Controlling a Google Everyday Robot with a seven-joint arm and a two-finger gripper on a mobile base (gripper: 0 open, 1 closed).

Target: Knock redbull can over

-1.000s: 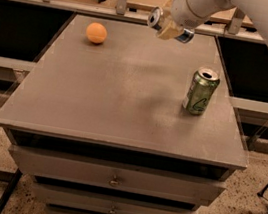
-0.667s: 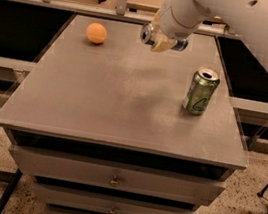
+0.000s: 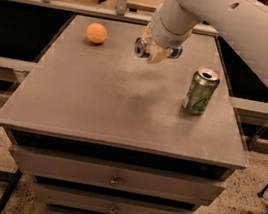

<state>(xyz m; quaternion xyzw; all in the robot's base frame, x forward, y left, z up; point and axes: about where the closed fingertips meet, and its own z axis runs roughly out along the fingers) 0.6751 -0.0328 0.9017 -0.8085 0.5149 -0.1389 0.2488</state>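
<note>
My gripper [image 3: 155, 56] hangs above the far middle of the grey table [image 3: 98, 108], on the end of the white arm coming in from the upper right. It is opening around the redbull can [image 3: 142, 47], which lies sideways in the fingers. The can's silver end points left and its blue body sticks out to the right. The can is in the air, clear of the table top, and its shadow falls on the table below. The middle of the can is hidden by the fingers.
A wider green can [image 3: 200, 90] stands upright at the right side of the table, to the right of and nearer than the gripper. An orange ball [image 3: 96, 33] rests at the far left. Drawers [image 3: 115, 179] are under the table top.
The arm has swung left and toward the near side, carrying the sideways can a little way to over the table's far middle.
</note>
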